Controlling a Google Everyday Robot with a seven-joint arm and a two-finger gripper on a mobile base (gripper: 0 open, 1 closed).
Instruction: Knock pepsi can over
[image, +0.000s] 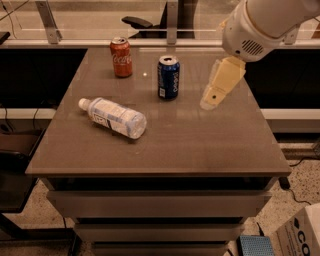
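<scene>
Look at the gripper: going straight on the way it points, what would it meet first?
Probably the table top just below it, though depth is unclear; the gripper hangs right of the pepsi can, angled downward.

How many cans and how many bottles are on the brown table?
Cans: 2, the dark blue aluminium pepsi can and the red-orange Coca-Cola can, both standing.
Bottles: 1, the clear plastic bottle with a white cap, lying on its side.
Total: 3 things on the brown table.
The robot's cream gripper hangs over the table beside the pepsi can, apart from it.
</scene>
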